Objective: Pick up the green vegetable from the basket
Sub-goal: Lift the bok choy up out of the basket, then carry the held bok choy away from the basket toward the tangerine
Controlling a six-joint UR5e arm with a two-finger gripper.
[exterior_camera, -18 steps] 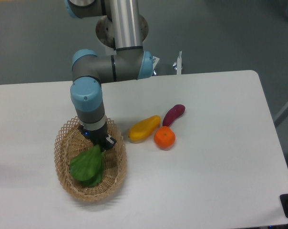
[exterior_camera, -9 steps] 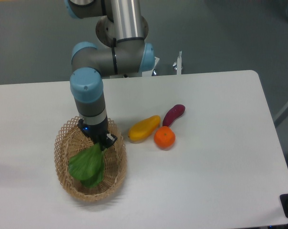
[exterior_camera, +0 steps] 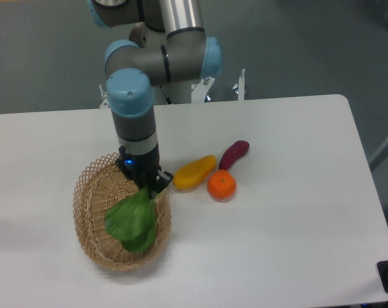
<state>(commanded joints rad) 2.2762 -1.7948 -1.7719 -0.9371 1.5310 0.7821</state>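
The green vegetable [exterior_camera: 134, 221], a leafy dark-green toy, hangs over the right half of the basket [exterior_camera: 91, 215], a tan woven oval near the table's left front. My gripper [exterior_camera: 150, 187] points down above the basket's right rim and is shut on the vegetable's narrow upper end. The leaves droop down and to the left from the fingers. The stem end is hidden between the fingers.
To the right of the basket lie a yellow elongated fruit [exterior_camera: 194, 172], an orange [exterior_camera: 221, 185] and a purple eggplant-like piece [exterior_camera: 234, 154], close together on the white table [exterior_camera: 297, 212]. The arm's base stands behind the table's far edge.
The arm has risen and shifted right, carrying the green vegetable with it from the basket's middle toward its right rim. The leaves now hang higher.
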